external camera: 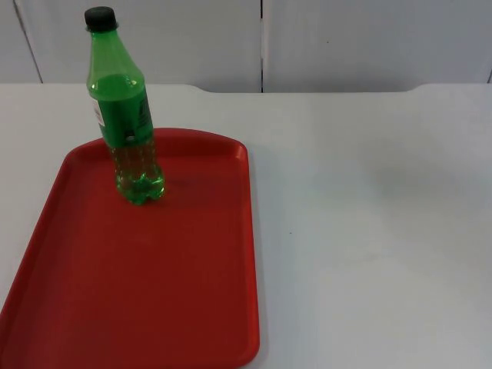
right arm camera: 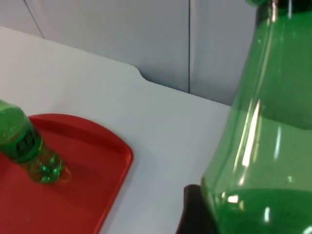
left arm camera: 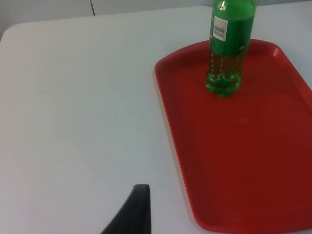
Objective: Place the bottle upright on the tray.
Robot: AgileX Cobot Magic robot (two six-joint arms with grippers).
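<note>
Green plastic bottle [external camera: 127,131] stands upright on your red plastic tray [external camera: 192,307].
You see a second green bottle [right arm camera: 263,146] against the right gripper [right arm camera: 195,214]; the left gripper [left arm camera: 134,212] hangs over the white table [external camera: 369,231]; the right one holds its bottle, the left is open and empty.

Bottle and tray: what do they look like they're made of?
The bottle looks like clear green plastic, glossy, with a paper-like label and black cap: light passes through its ridged base. The tray looks like moulded red plastic, matt, with a faintly textured floor and a rounded raised rim.

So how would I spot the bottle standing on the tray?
Find the red tray on the left of the white table. At its far end stands a green bottle, upright, black-capped, green-labelled, the only thing on it.
</note>
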